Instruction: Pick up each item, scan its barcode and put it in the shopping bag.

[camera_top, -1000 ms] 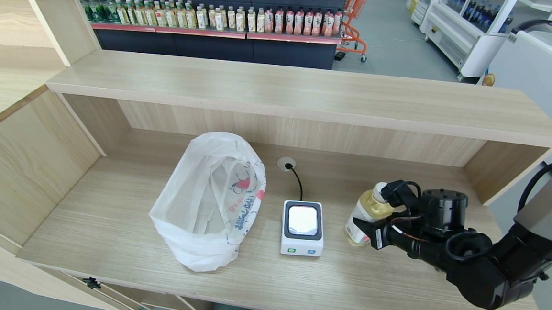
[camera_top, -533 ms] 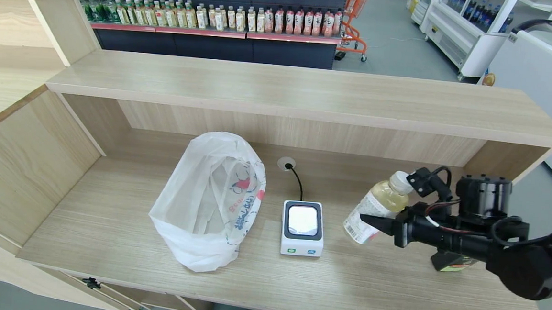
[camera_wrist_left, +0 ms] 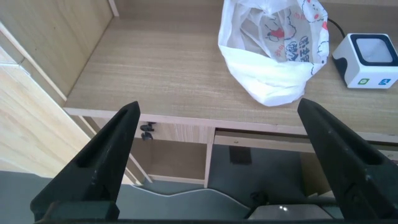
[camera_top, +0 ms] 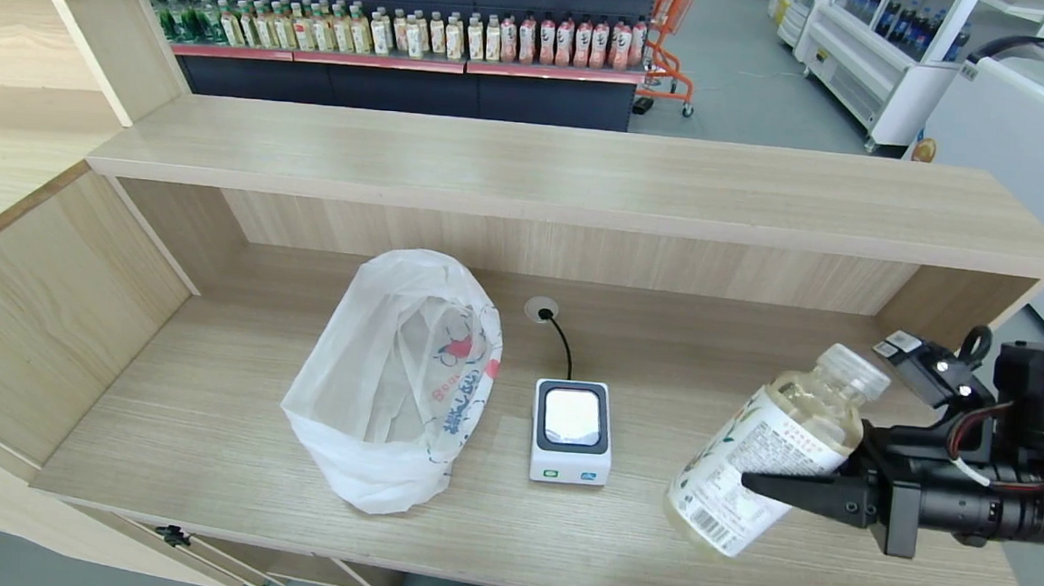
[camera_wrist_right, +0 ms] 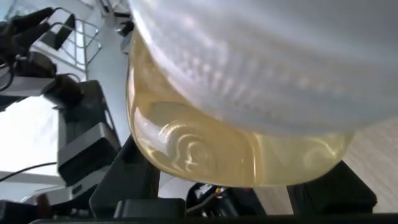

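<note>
Right gripper (camera_top: 814, 474) grips tilted bottle (camera_top: 752, 461) in the air, right of scanner (camera_top: 572, 430). Left gripper (camera_wrist_left: 217, 111) wide, empty. Step, likely: scan. Next: bring barcode over scanner glass, then to bag (camera_top: 394, 376), left of scanner.

The light wooden surface (camera_top: 197, 418) carries a white shopping bag (camera_top: 394, 385) and, just beside it, a small white scanner (camera_top: 571, 432) with a black cable (camera_top: 563, 341).
</note>
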You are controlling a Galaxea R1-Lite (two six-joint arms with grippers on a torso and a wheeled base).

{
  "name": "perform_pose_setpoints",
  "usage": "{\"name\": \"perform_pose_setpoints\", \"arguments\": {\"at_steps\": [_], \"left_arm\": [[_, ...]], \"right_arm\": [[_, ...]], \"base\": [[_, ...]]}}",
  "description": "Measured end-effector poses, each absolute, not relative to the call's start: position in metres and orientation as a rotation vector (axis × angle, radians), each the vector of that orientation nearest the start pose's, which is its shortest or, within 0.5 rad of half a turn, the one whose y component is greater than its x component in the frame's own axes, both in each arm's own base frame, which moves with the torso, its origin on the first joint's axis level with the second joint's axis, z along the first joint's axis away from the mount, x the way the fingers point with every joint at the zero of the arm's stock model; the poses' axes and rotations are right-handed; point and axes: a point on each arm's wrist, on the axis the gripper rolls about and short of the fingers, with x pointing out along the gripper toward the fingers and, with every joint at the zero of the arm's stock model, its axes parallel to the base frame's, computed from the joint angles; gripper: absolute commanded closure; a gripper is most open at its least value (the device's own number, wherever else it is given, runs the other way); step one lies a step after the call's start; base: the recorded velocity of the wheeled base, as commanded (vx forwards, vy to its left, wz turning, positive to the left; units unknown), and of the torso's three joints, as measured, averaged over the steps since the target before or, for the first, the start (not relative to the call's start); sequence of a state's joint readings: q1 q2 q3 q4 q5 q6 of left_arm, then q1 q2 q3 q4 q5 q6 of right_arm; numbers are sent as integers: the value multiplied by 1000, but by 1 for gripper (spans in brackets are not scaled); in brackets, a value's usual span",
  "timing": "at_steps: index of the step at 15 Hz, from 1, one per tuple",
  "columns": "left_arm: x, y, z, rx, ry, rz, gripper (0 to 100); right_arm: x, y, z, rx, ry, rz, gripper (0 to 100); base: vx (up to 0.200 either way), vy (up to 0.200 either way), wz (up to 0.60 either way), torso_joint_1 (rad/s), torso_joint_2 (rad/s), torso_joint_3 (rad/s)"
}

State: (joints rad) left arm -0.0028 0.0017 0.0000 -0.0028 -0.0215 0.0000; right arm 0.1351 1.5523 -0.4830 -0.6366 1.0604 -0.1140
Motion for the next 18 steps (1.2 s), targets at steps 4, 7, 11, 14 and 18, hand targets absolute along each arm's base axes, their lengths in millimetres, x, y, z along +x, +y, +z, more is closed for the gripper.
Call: {"name": "perform_pose_setpoints", "arguments": {"at_steps": [4, 7, 11, 14, 18], "left_arm": [[-23, 0, 76, 0, -1, -24, 0], [-23, 0, 76, 0, -1, -24, 0], [-23, 0, 76, 0, -1, -24, 0], [-23, 0, 76, 0, -1, -24, 0], [-23, 0, 76, 0, -1, -25, 0]], "right_arm": [[198, 60, 142, 117, 367, 1312, 100], [191, 66, 141, 98, 361, 1363, 100], [181, 75, 140, 109, 396, 1431, 100], [175, 77, 139, 114, 421, 1452, 100], [170, 76, 133, 102, 454, 1462, 100]], "base": [[0, 0, 0, 0, 0, 0], [0, 0, 0, 0, 0, 0], [0, 0, 0, 0, 0, 0], [0, 0, 0, 0, 0, 0], [0, 0, 0, 0, 0, 0]]}}
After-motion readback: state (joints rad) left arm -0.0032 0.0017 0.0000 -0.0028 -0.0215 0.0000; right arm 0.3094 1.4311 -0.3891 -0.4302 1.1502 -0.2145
